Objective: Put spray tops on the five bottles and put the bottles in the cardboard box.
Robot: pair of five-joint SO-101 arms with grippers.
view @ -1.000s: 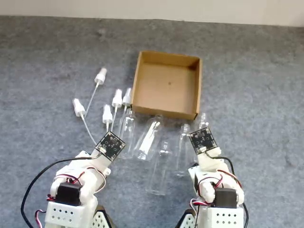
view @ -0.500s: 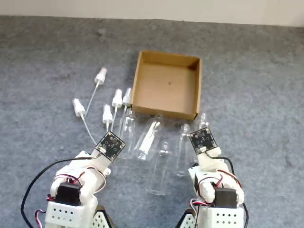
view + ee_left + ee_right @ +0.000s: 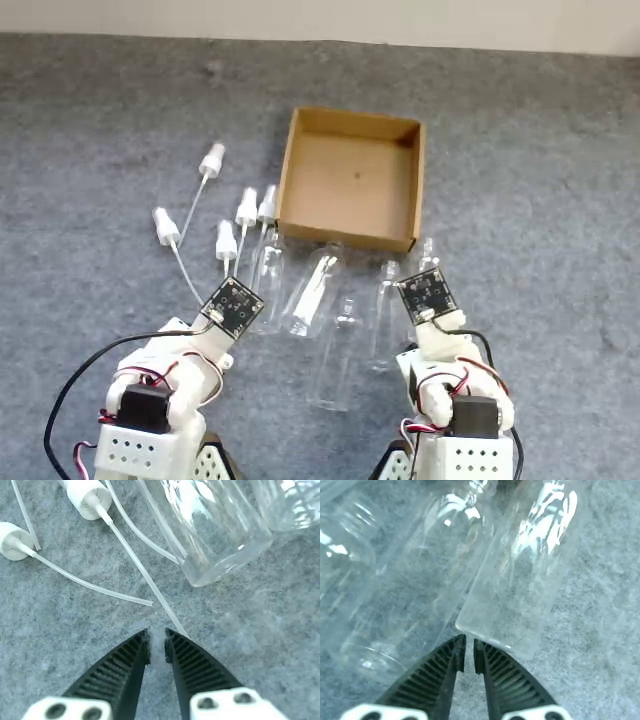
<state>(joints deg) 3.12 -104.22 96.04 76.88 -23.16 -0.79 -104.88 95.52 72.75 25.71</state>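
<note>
The cardboard box (image 3: 355,180) stands open at the table's middle, with nothing inside. Several white spray tops (image 3: 227,238) with long tubes lie to its left. Several clear bottles (image 3: 340,350) lie on their sides in front of it. My left gripper (image 3: 156,640) is shut on nothing just above the carpet. A spray top's tube (image 3: 150,582) ends beside its tips, and a bottle base (image 3: 220,535) lies just beyond. My right gripper (image 3: 469,647) is shut too, its tips at the base of one bottle (image 3: 530,580), with a second bottle (image 3: 415,590) alongside.
Grey carpet (image 3: 540,200) covers the whole table. The left arm (image 3: 170,385) and right arm (image 3: 450,385) sit folded at the near edge. Open carpet lies to the right of the box and at the far left.
</note>
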